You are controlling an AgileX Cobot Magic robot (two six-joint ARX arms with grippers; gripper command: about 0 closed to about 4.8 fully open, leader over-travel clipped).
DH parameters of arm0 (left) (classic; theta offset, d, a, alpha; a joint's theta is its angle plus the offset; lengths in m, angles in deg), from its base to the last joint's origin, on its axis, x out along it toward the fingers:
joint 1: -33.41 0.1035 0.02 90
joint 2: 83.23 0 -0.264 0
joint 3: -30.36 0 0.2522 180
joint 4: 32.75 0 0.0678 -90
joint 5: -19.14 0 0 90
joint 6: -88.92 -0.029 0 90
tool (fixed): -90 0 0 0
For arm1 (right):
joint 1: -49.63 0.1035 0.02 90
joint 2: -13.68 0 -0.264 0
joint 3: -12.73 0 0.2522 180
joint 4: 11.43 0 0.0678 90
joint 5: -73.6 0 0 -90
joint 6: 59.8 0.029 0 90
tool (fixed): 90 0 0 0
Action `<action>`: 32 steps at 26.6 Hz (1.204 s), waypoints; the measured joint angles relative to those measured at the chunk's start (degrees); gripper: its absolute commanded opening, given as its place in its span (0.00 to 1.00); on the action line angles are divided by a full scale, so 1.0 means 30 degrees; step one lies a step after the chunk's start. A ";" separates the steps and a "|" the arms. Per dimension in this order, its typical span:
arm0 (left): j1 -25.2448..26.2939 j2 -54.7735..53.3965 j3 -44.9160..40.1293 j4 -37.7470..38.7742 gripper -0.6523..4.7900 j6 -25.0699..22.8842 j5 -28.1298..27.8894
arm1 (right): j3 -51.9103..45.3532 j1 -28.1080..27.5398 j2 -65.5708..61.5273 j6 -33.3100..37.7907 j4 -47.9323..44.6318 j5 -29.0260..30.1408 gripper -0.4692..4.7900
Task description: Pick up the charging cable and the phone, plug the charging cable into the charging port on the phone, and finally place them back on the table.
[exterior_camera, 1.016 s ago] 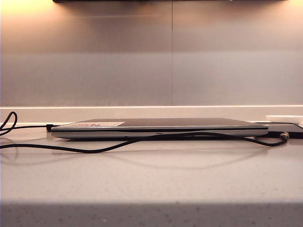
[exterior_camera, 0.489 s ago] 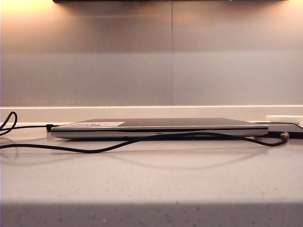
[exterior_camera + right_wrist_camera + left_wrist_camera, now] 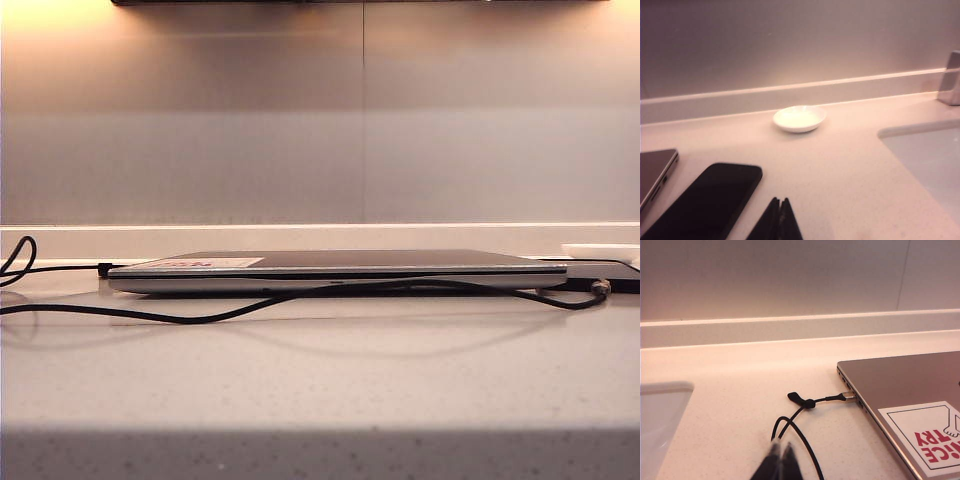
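With the left gripper [image 3: 779, 462], over the table [image 3: 320, 380] by the laptop [image 3: 330, 268], and the right gripper [image 3: 780, 220], beside the phone [image 3: 710, 200], both pinched shut, the jaws must be opened before the charging cable [image 3: 200, 318], strung across mid-frame in the exterior view, is approached.

Red "TRY" and perhaps "ICE", cut off, on the laptop [image 3: 900, 390] sticker [image 3: 930, 437].

Only the tips show: the left end effector [image 3: 778, 456] has two slim black fingers with pale glossy ends; the right end effector [image 3: 779, 210] has two plain black pointed fingers.
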 measured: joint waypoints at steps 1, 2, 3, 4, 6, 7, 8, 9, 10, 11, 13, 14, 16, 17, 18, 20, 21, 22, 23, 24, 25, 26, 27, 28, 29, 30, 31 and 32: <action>0.0000 0.0000 0.0000 0.0000 0.11 0.0000 0.0000 | -0.0240 -0.0138 0.0342 0.0000 0.0058 0.0321 0.09; 0.0000 0.0000 0.0000 0.0000 0.11 0.0000 0.0000 | -0.0372 -0.0219 0.0546 0.0000 0.0146 0.0503 0.09; 0.0000 0.0000 0.0000 0.0000 0.11 0.0000 0.0000 | -0.0488 -0.0321 0.0685 0.0000 0.0197 0.0678 0.09; 0.0000 0.0000 0.0000 0.0000 0.11 0.0000 0.0000 | -0.0539 -0.0408 0.0750 0.0000 0.0335 0.0816 0.09; 0.0000 0.0000 0.0000 0.0000 0.11 0.0000 0.0000 | -0.0554 -0.0561 0.0736 -0.0007 0.0612 0.0933 0.09; 0.0000 0.0000 0.0000 0.0000 0.11 0.0000 0.0000 | -0.0554 -0.0663 0.0736 -0.0007 0.0743 0.0940 0.09; 0.0000 0.0000 0.0000 0.0000 0.11 0.0000 0.0000 | -0.0554 -0.0729 0.0736 -0.0007 0.0903 0.0940 0.09; 0.0000 0.0000 0.0000 0.0000 0.11 0.0000 0.0000 | -0.0554 -0.0831 0.0736 -0.0007 0.1115 0.0940 0.09; 0.0000 0.0000 0.0000 0.0000 0.11 0.0000 0.0000 | -0.0554 -0.0925 0.0736 -0.0015 0.1399 0.0947 0.09; 0.0000 0.0000 0.0000 0.0000 0.11 0.0000 0.0000 | -0.0554 -0.0962 0.0736 -0.0015 0.1800 0.0940 0.09; 0.0000 0.0000 0.0000 0.0000 0.11 0.0000 0.0000 | -0.0554 -0.0911 0.0736 -0.0379 0.2004 0.0947 0.09; 0.0000 0.0000 0.0000 0.0000 0.11 0.0000 0.0000 | -0.0554 -0.0911 0.0736 -0.0517 0.1996 0.0954 0.09; 0.0000 0.0000 0.0000 0.0000 0.11 0.0000 0.0000 | -0.0554 -0.0889 0.0736 -0.0758 0.2004 0.0947 0.09; 0.0000 0.0000 0.0000 0.0000 0.11 0.0000 0.0000 | -0.0554 -0.0867 0.0736 -0.0823 0.2004 0.0954 0.09; 0.0000 0.0000 0.0000 0.0000 0.11 0.0000 0.0000 | -0.0554 -0.0860 0.0736 -0.0852 0.2004 0.1035 0.09; 0.0000 0.0000 0.0000 0.0000 0.11 0.0000 0.0000 | -0.0554 -0.0860 0.0736 -0.0867 0.2004 0.1501 0.09; 0.0000 0.0000 0.0000 0.0000 0.11 0.0000 0.0000 | -0.0554 -0.0860 0.0736 -0.0860 0.2004 0.1756 0.09; 0.0000 0.0000 0.0000 0.0000 0.11 0.0000 0.0000 | -0.0554 -0.0860 0.0736 -0.0867 0.2004 0.1880 0.09; 0.0000 0.0000 0.0000 0.0000 0.11 0.0000 0.0000 | -0.0554 -0.0860 0.0736 -0.0867 0.2004 0.1931 0.09; 0.0000 0.0000 0.0000 0.0000 0.11 0.0000 0.0000 | -0.0554 -0.0860 0.0736 -0.0867 0.2004 0.1938 0.09; 0.0000 0.0000 0.0000 0.0000 0.11 0.0000 0.0000 | -0.0554 -0.0860 0.0736 -0.0867 0.2004 0.1938 0.09; 0.0000 0.0000 0.0000 0.0000 0.11 0.0000 0.0000 | -0.0554 -0.0860 0.0736 -0.0867 0.2004 0.1938 0.09; 0.0000 0.0000 0.0000 0.0000 0.11 0.0000 0.0000 | -0.0554 -0.0860 0.0736 -0.0867 0.2004 0.1938 0.09; 0.0000 0.0000 0.0000 0.0000 0.11 0.0000 0.0000 | -0.0554 -0.0860 0.0736 -0.0867 0.2004 0.1938 0.09; 0.0000 0.0000 0.0000 0.0000 0.11 0.0000 0.0000 | -0.0554 -0.0860 0.0736 -0.0867 0.2004 0.1938 0.09; 0.0000 0.0000 0.0000 0.0000 0.11 0.0000 0.0000 | -0.0554 -0.0860 0.0736 -0.0867 0.2004 0.1938 0.09; 0.0000 0.0000 0.0000 0.0000 0.11 0.0000 0.0000 | -0.0554 -0.0860 0.0736 -0.0867 0.2004 0.1938 0.09; 0.0000 0.0000 0.0000 0.0000 0.11 0.0000 0.0000 | -0.0554 -0.0860 0.0736 -0.0867 0.2004 0.1938 0.09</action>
